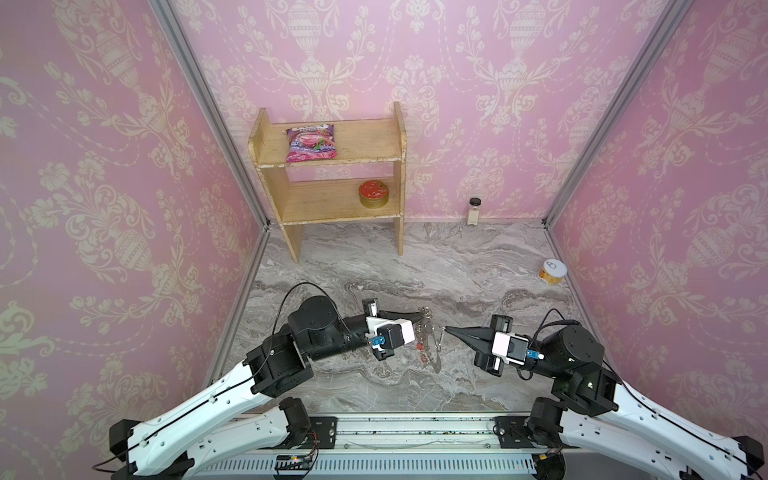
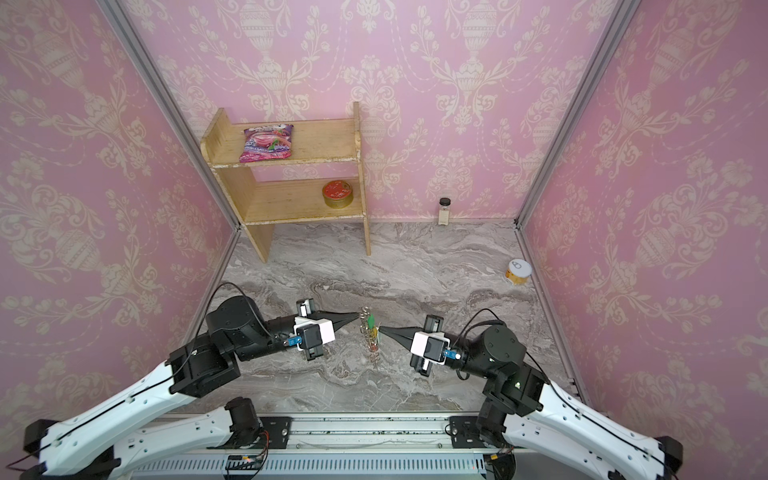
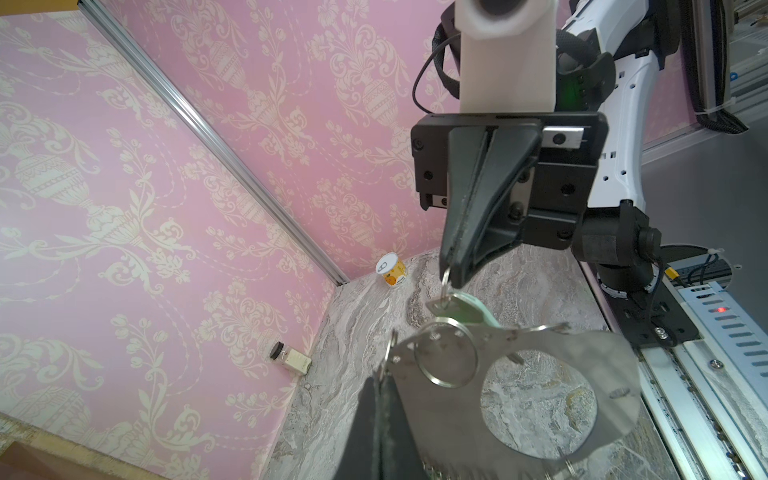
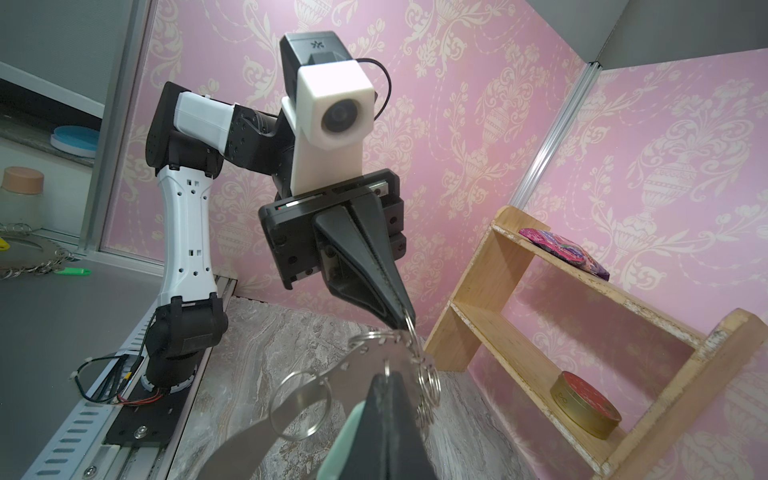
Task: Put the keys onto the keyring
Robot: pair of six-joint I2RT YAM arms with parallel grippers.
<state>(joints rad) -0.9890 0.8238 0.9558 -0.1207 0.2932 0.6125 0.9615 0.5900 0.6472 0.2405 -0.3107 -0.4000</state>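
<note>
The left gripper (image 2: 358, 314), clamped tight, pinches a small loop (image 4: 409, 324) on the rim of the keyring (image 3: 582, 365), hanging on edge. The right gripper (image 2: 380, 329), also clamped, pinches the keys (image 3: 461, 307) by their ring (image 3: 445, 286), just beside the keyring's rim

1. My two top views sit side by side, high above the near rail (image 1: 415, 432), looking down across the table (image 1: 415, 257) to the back wall (image 1: 457, 83); they share nearly everything.
2. My left wrist view looks close past the left gripper (image 3: 384, 386) at the right gripper (image 3: 453, 276) and right wall (image 3: 332, 83).
3. My right wrist view faces the opposite way, toward the shelf (image 4: 473, 291).
4. Both wrist views share the keyring (image 3: 602, 361) and keys (image 3: 461, 309), very near.
</note>
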